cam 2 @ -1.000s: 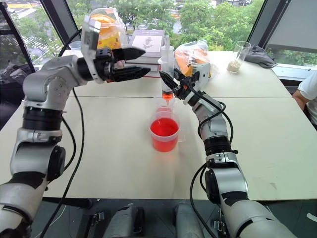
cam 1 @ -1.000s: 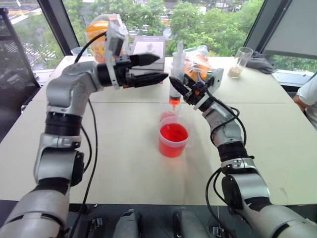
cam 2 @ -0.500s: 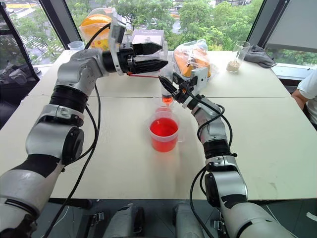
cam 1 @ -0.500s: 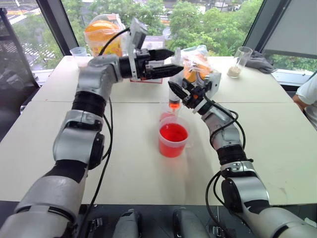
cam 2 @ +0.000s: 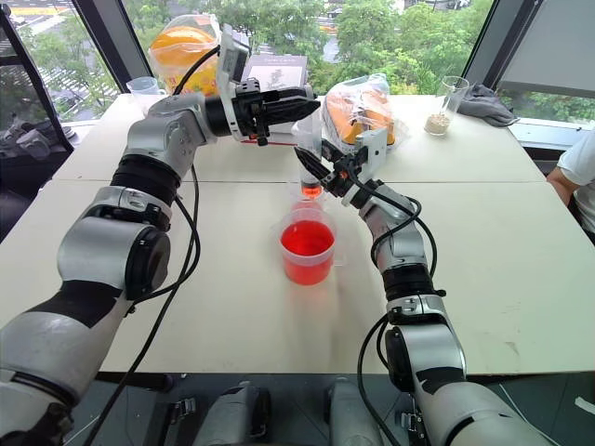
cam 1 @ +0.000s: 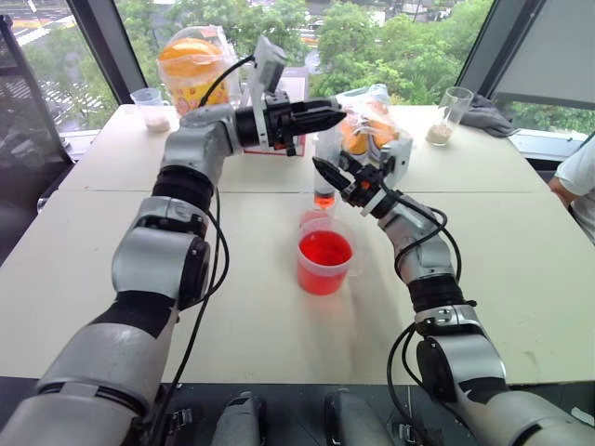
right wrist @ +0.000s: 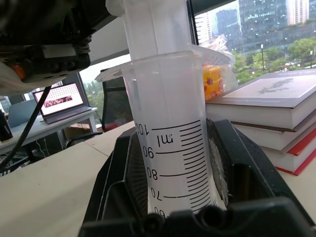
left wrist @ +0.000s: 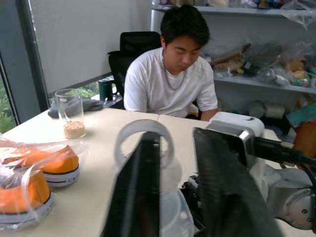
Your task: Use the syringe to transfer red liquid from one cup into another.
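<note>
The syringe point(cam 1: 325, 153) stands upright over the table. My right gripper point(cam 1: 328, 173) is shut on its clear barrel point(right wrist: 168, 133). Its orange-red tip point(cam 1: 324, 198) hangs just above the narrower cup point(cam 1: 312, 218), which holds a little red liquid. The wider cup point(cam 1: 324, 263), about half full of red liquid point(cam 2: 308, 238), stands in front of it, touching or nearly touching. My left gripper point(cam 1: 337, 114) reaches in from the left at the syringe's top. It is closing at the plunger, and the plunger's ring end point(left wrist: 143, 123) shows between the fingers.
Two clear bags of orange items point(cam 1: 191, 56) point(cam 1: 368, 119) and a stack of books point(cam 1: 286, 88) sit behind the syringe. Cups with beige grains stand at the far left point(cam 1: 151, 107) and far right point(cam 1: 453, 116). A person point(left wrist: 173, 74) sits at the table's right end.
My left gripper swung right to the top of the syringe and began to close at the plunger. The right gripper kept the syringe in place over the narrower cup.
</note>
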Robot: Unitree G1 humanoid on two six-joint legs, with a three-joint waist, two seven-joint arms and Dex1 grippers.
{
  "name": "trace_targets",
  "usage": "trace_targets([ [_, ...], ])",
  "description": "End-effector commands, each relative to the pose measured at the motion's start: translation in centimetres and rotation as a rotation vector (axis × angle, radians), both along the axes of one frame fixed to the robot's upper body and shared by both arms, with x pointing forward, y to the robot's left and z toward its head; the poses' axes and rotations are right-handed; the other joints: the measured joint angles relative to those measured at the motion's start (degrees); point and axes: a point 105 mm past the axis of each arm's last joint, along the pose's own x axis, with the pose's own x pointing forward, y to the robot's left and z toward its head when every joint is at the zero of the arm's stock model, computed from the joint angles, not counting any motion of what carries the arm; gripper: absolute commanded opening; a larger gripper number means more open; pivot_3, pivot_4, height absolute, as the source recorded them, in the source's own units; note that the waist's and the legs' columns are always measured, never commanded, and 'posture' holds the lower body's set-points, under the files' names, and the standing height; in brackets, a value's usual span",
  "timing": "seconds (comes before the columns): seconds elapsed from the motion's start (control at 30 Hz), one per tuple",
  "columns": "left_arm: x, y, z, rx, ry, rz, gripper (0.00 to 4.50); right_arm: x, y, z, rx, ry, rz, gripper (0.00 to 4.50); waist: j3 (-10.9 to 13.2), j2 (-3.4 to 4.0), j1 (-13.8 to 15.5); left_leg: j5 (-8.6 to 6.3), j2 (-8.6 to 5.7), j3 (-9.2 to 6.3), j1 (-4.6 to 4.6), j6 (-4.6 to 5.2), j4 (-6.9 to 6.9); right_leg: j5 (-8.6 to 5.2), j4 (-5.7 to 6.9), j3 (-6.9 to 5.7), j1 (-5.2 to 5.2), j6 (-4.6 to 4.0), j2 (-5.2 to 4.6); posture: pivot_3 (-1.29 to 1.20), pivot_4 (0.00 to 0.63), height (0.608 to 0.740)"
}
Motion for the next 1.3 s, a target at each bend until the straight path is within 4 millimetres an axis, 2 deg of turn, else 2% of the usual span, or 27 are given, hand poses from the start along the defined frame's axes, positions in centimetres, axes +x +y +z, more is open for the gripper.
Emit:
trace_targets([
  [0.03,-0.3,-0.7,0.5,0.030,-0.056,-0.013,0.05,-0.8,0.2,2.9,0.015,-0.101,0.011,1.35,0.0,-0.01,0.0,0.00,0.00,0.01,0.00,0.00,0.00,0.00,0.00,0.00,0.00,0.00,0.00,0.00,0.150,0.740],
  [0.47,-0.2,-0.2,-2.3,0.066,-0.023,0.001,0.05,-1.9,0.0,7.1,0.055,-0.193,0.018,1.35,0.0,-0.01,0.0,0.00,0.00,0.00,0.00,0.00,0.00,0.00,0.02,0.00,-0.01,0.00,0.00,0.00,0.150,0.740],
  [0.77,-0.4,0.0,-4.6,0.114,0.000,0.009,0.05,-2.1,0.2,8.3,0.077,-0.209,0.028,1.35,0.0,-0.01,0.0,0.00,0.00,0.00,0.00,0.00,0.00,0.00,0.02,0.00,0.00,0.00,0.00,0.00,0.150,0.740],
  [0.9,-0.2,0.4,-4.6,0.110,0.002,0.031,0.05,-2.1,0.2,8.4,0.085,-0.206,0.030,1.35,0.0,-0.01,0.1,0.00,0.01,0.00,-0.01,0.00,0.00,0.00,0.02,0.00,-0.01,0.00,0.00,0.00,0.150,0.740],
  [1.03,0.1,2.0,-3.2,0.071,-0.002,0.075,0.05,-1.9,0.7,7.5,0.072,-0.175,0.044,1.35,0.0,-0.01,0.0,0.00,0.01,0.00,-0.01,0.00,0.00,0.00,0.02,0.00,0.00,0.00,0.00,0.00,0.150,0.740],
  [1.13,0.1,3.9,-1.6,0.023,-0.001,0.109,0.88,-1.7,1.2,6.1,0.053,-0.139,0.055,1.35,0.0,-0.01,-0.3,0.00,0.02,-0.01,0.00,0.00,0.00,0.00,0.05,0.00,-0.02,0.00,0.01,0.00,0.150,0.740],
  [1.2,0.0,5.2,-1.0,0.016,-0.011,0.128,1.74,-1.7,1.5,5.2,0.043,-0.110,0.066,1.35,0.0,0.00,-0.6,0.00,0.03,-0.01,0.01,0.00,0.00,0.00,0.06,0.00,-0.03,0.00,0.02,0.00,0.150,0.740],
  [1.27,-0.1,6.8,-0.7,0.008,-0.020,0.158,2.85,-1.7,1.8,4.6,0.036,-0.088,0.076,1.35,0.0,-0.01,-1.0,0.00,0.04,-0.05,-0.01,0.00,0.00,0.00,0.06,-0.02,-0.02,0.00,0.02,0.00,0.150,0.740],
  [1.3,-0.3,7.7,-0.5,0.006,-0.021,0.173,3.23,-1.6,1.8,4.3,0.035,-0.077,0.077,1.35,0.0,-0.01,-1.1,0.00,0.03,-0.03,0.00,0.00,0.00,0.00,0.06,-0.01,-0.02,0.00,0.00,0.00,0.150,0.740],
])
